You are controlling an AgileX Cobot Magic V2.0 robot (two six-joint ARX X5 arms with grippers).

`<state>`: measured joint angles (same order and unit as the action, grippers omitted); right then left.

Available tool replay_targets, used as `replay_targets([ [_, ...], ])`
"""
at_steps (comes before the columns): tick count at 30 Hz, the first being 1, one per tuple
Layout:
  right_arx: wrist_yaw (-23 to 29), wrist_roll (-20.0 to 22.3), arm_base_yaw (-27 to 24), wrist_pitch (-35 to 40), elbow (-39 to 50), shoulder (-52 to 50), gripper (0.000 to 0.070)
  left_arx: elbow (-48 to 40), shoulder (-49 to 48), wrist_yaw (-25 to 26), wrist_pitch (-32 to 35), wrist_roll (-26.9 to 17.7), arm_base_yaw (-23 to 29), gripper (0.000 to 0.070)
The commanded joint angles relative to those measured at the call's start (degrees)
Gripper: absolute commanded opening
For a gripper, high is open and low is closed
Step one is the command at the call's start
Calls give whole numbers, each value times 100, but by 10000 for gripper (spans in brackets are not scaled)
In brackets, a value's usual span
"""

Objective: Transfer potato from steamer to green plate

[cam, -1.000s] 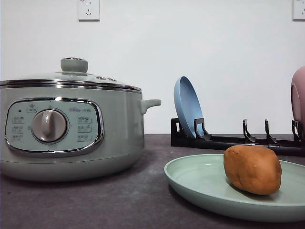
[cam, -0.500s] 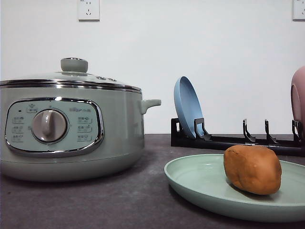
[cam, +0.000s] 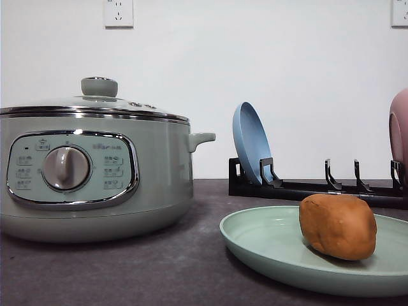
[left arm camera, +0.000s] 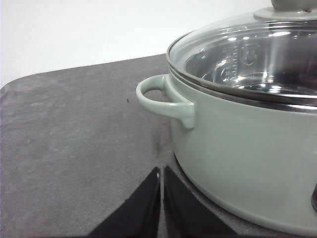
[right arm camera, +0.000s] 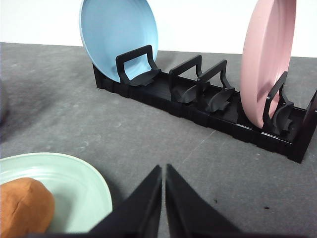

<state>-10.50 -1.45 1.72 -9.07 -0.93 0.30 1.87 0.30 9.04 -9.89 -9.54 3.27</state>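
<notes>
Both arms sit low over the table (cam: pixel 159 268), jaws together; the potato (cam: pixel 338 226) lies on the green plate (cam: pixel 268 239), beside the lidded steamer (cam: pixel 95 172).

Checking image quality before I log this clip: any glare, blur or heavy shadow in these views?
Front view: even, soft light, sharp, faint shadow under the potato. Left wrist view: bright reflections on the steamer glass lid, gripper fingers slightly soft. Right wrist view: clear, slightly soft, mild shadow beside the dish rack.

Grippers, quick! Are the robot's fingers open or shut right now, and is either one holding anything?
Left gripper: shut, fingers together, holding nothing, beside the steamer.
Right gripper: shut, holding nothing; the potato lies on the green plate.
</notes>
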Motion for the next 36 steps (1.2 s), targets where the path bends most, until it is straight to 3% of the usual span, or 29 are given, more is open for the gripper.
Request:
replay_targets([
  [1,0,39,9,4,24,-9,0,-118,-13,-7,-42,15,13,2],
  [36,0,39,9,5,24,-9,0,-118,-13,-7,-42,15,13,2],
])
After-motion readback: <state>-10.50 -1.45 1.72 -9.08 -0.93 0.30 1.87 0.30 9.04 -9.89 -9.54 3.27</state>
